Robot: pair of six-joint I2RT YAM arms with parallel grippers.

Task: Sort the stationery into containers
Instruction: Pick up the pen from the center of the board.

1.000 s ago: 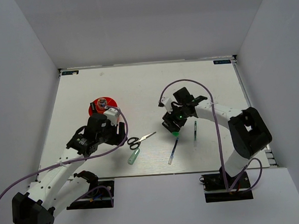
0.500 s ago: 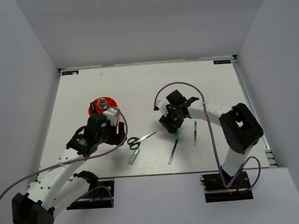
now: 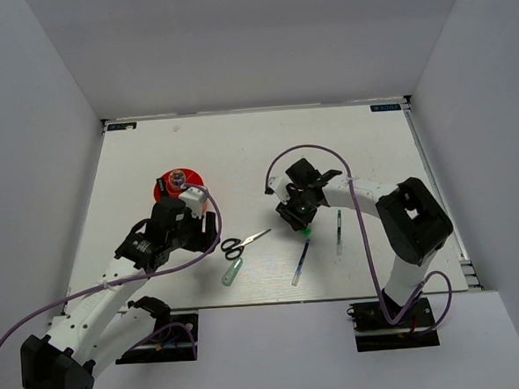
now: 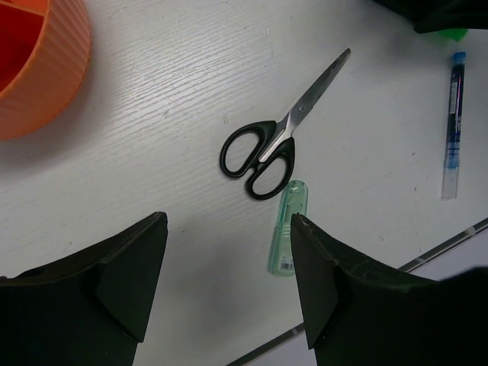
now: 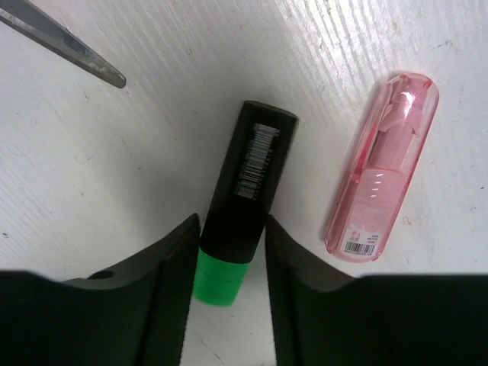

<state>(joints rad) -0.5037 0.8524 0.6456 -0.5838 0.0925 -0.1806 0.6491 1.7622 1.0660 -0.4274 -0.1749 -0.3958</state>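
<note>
- Orange-red ribbed plastic marks the cup [image 3: 162, 187], left of centre in the top view, near the left gripper [image 3: 211, 235]. On the table [image 3: 239, 152] I count one cup, one scissors [image 3: 243, 242], one tube [image 3: 232, 271], one blue pen [image 3: 301, 262] and one green pen [image 3: 338, 232]. The right gripper [image 3: 302, 223] is down over the marker [image 3: 306, 233], and only the marker's green end shows.
- Left wrist view: the left gripper [image 4: 229, 282] hangs wide open and empty. One scissors [image 4: 274, 149] and one tube [image 4: 287, 226] lie just beside each other ahead of it. The cup's wall [image 4: 53, 84] is at upper left and one blue pen [image 4: 453, 126] is at the far right.
- The scissors look stiff, flat and the heaviest piece, so the handle end or pivot offers more to pinch than the thin blades. The tube looks light and round and may roll, so it is best gripped across its middle.
- Right wrist view: the right gripper [image 5: 229, 305] straddles the single marker [image 5: 244, 191], its jaws closing in from both sides beside the green cap. One eraser [image 5: 385, 164] in a clear pink case lies near it but apart. The scissors' tip shows at upper left.
- The marker is probably light, rigid and smooth. The hold will be near one end, so the long black body may droop or twist. The jaws need to squeeze it firmly.
</note>
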